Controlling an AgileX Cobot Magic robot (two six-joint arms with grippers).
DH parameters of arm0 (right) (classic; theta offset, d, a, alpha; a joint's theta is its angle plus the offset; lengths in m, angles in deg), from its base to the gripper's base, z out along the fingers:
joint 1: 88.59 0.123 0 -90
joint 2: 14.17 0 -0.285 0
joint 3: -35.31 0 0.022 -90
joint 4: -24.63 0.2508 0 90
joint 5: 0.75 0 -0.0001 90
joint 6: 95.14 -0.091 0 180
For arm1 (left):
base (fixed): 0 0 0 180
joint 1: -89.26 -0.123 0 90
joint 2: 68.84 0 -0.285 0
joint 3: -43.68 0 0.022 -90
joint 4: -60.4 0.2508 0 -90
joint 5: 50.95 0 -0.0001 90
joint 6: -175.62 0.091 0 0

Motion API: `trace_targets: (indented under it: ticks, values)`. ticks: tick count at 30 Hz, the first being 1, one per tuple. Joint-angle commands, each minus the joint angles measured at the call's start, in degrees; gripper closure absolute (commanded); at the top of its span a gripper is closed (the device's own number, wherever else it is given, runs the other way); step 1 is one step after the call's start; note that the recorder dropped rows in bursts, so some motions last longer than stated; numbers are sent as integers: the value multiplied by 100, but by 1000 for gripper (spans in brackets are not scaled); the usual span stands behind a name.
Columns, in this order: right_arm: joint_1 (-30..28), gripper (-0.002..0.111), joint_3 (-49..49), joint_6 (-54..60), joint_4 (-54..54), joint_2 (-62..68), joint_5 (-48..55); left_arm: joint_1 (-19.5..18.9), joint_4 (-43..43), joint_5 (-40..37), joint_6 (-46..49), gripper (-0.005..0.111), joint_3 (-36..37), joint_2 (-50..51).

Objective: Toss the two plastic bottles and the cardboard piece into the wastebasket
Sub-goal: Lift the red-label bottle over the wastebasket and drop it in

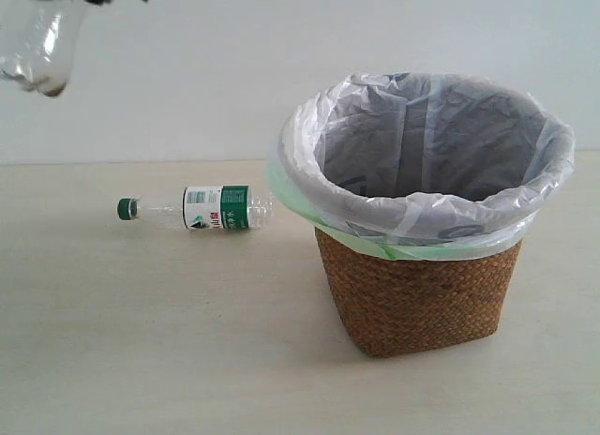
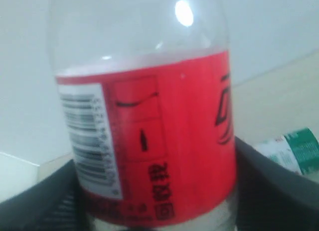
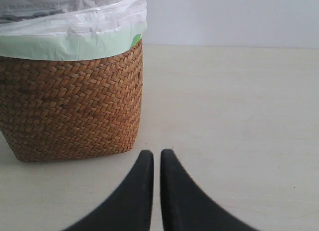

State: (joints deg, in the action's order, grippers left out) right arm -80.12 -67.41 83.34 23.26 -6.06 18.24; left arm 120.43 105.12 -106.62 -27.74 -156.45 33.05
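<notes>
My left gripper (image 2: 159, 211) is shut on the red-label bottle (image 2: 149, 136), which fills the left wrist view. In the exterior view that bottle's clear base (image 1: 37, 41) hangs high at the top left, under the dark gripper. The green-cap bottle (image 1: 202, 208) lies on its side on the table, left of the wastebasket (image 1: 422, 285); its label also shows in the left wrist view (image 2: 291, 151). My right gripper (image 3: 156, 154) is shut with nothing in it, low over the table beside the wastebasket (image 3: 70, 106). The cardboard piece is out of view.
The wastebasket's plastic bag (image 1: 422, 154) folds wide over the rim. The beige table (image 1: 141, 341) runs back to a pale wall.
</notes>
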Motion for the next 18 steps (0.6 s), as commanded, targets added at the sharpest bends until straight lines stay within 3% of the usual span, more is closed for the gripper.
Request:
trace_targets:
  ticks: [1,7,10,15,17,18]
  values:
    - [8,106,-6,20,-46,-32,-54,-14,436,-904,-71,103,-640,59]
    - [8,106,-6,20,-46,-32,-54,-14,-271,-964,138,103,-619,239]
    - [8,106,-6,20,-46,-32,-54,-14,-1292,-717,476,103,-619,513]
    - [8,106,-6,20,-46,-32,-54,53,-5550,1055,2961,102,-815,761]
    - [8,106,-6,20,-46,-32,-54,104,-7434,1629,4137,87,-1014,800]
    - [8,106,-6,20,-46,-32,-54,140,-8389,1749,4828,72,-1174,836]
